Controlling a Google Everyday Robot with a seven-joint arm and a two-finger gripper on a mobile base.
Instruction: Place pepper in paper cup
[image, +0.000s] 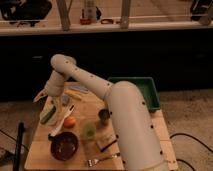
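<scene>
the two-finger gripper (46, 96) hangs over the wooden table's (40, 150) far left edge. the elongated dark-green pepper (48, 115) lies just below it, left of the round orange fruit (69, 121); the dark bowl (64, 145) sits nearer the front.

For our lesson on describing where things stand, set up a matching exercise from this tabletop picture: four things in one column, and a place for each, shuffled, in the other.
Things:
1. pepper
2. gripper
3. dark bowl
4. green tray

Places:
A. front left of the wooden table
B. right rear, beside the arm
C. left edge of the table, left of the orange fruit
D. above the table's left rear corner

Pairs: 1-C, 2-D, 3-A, 4-B
</scene>
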